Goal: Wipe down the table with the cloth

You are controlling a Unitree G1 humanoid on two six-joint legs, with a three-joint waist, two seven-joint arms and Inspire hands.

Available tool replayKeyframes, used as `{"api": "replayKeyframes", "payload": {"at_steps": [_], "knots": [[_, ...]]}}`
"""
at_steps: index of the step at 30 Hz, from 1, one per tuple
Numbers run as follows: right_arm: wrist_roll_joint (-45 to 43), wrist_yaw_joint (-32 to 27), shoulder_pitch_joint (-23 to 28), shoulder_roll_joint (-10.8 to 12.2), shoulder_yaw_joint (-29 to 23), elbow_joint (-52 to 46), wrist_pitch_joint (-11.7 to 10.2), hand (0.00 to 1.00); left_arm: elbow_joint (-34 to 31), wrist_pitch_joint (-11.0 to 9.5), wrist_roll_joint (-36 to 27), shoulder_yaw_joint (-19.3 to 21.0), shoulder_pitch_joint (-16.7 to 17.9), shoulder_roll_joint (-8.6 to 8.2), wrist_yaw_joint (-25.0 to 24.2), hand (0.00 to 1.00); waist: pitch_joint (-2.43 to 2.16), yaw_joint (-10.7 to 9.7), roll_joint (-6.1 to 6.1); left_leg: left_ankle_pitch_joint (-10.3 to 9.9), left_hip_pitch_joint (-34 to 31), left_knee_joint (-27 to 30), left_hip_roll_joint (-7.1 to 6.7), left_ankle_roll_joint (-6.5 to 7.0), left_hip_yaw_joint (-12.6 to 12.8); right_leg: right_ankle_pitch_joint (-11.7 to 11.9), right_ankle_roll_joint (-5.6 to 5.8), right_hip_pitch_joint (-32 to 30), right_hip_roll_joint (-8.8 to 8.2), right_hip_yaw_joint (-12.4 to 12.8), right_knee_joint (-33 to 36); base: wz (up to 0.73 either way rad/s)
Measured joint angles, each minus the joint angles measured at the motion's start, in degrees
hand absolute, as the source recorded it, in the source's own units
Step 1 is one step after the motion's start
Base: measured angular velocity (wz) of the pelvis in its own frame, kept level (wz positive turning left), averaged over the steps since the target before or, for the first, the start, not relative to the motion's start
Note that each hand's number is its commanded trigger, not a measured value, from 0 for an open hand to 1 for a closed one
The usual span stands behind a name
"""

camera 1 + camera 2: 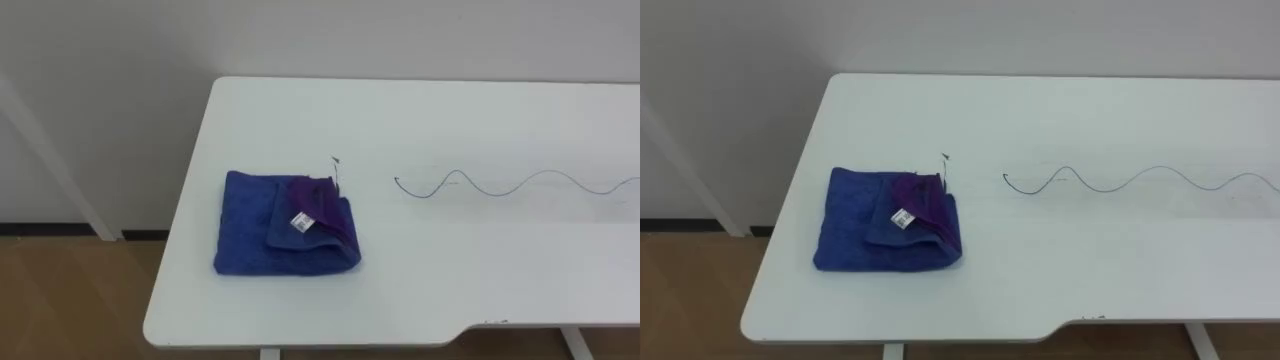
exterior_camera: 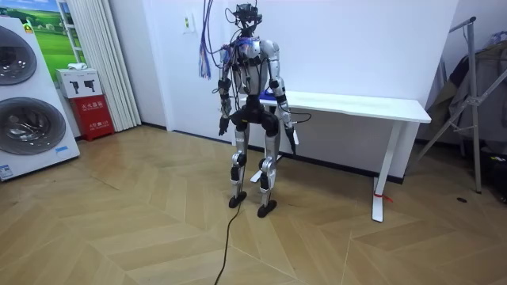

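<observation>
Where the counter (image 1: 470,115) neared its left end, the folded blue cloth (image 1: 287,224) lay flat on the white top, closer to the near edge than to the far one. A purple fold showed along its right side, and a small white label (image 1: 299,221) sat on top. A small dark mark (image 1: 337,160) was noted on the counter just beyond the cloth's far right corner. To the right of the cloth, and apart from it, a thin dark wavy line (image 1: 500,185) ran across the top toward the right edge of the view.

In the room view the robot stood upright on the wooden floor (image 2: 119,237) before the counter's left end. Both arms hung at its sides. The left hand (image 2: 224,125) and the right hand (image 2: 288,123) were clear of the cloth. Their fingers were spread.

Two washing machines (image 2: 24,119) and a red box (image 2: 93,107) stood at the room view's left, well away from the counter.
</observation>
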Motion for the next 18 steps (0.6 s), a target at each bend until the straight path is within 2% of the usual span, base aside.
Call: {"api": "replayKeyframes", "payload": {"at_steps": [11, 18], "knots": [[-1.59, 2.07, -0.11, -0.13, 1.78, -0.91, -0.52, 0.00, -0.44, -0.22, -3.74, -2.25, -1.04, 0.25, -2.22, 0.00, 0.08, 0.10, 1.13, 0.00, -0.88, 0.10, 0.05, 0.00, 0.50, 0.01, -0.01, -1.02, 0.07, 0.39, 0.09, -0.01], [-1.16, 2.42, -0.04, -0.12, 1.75, -0.77, 0.03, 0.00, -0.40, -0.17, -3.86, -2.25, -1.31, 0.20, -3.38, 0.00, 0.06, 0.15, 1.02, 0.00, -0.95, -0.02, 0.06, 0.00, 0.52, 0.01, -0.01, -1.09, 0.05, -0.05, 0.08, 0.00]]}}
